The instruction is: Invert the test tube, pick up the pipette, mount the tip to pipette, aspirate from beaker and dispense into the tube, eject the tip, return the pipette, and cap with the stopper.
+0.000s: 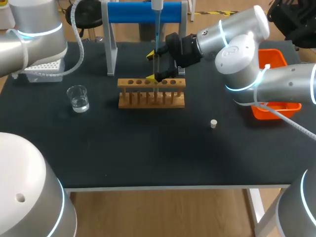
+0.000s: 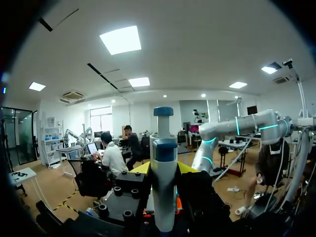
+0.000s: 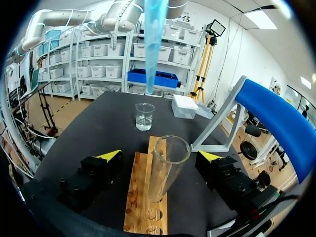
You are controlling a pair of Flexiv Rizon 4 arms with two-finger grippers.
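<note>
1. Over the middle of the dark worktop [image 1: 148, 148], the right gripper [image 3: 160, 155] hung at the wooden rack [image 3: 145, 197]. Its fingers were spread wide on either side of the test tube [image 3: 165, 168] and touched neither wall.
2. The test tube stood upright, mouth up, in one of the rack's holes. Only the right wrist view showed it plainly; from the head view it was hard to make out among the black fingers.
3. The pipette [image 2: 163, 148] stood upright in the left wrist view, with the left gripper [image 2: 164, 170] pinching its body and a yellow tip showing at each side. The head view caught only the pipette's lower part, coming down from the top edge above the rack; the left gripper itself lay outside that view.
4. A blue tip [image 3: 154, 44] sat on the pipette. In the right wrist view it pointed down ahead of the fingers and ended above and beyond the tube's mouth.
5. The beaker [image 1: 78, 98], holding a little clear liquid, stood well apart from the rack on the left.
6. The stopper [image 1: 214, 123] lay alone on the worktop, right of the rack and nearer the front. Only the head view showed it.
7. A white tip box [image 1: 44, 69] sat at the back left, a blue stand [image 1: 143, 12] behind the rack and an orange bin [image 1: 274, 59] at the right edge
</note>
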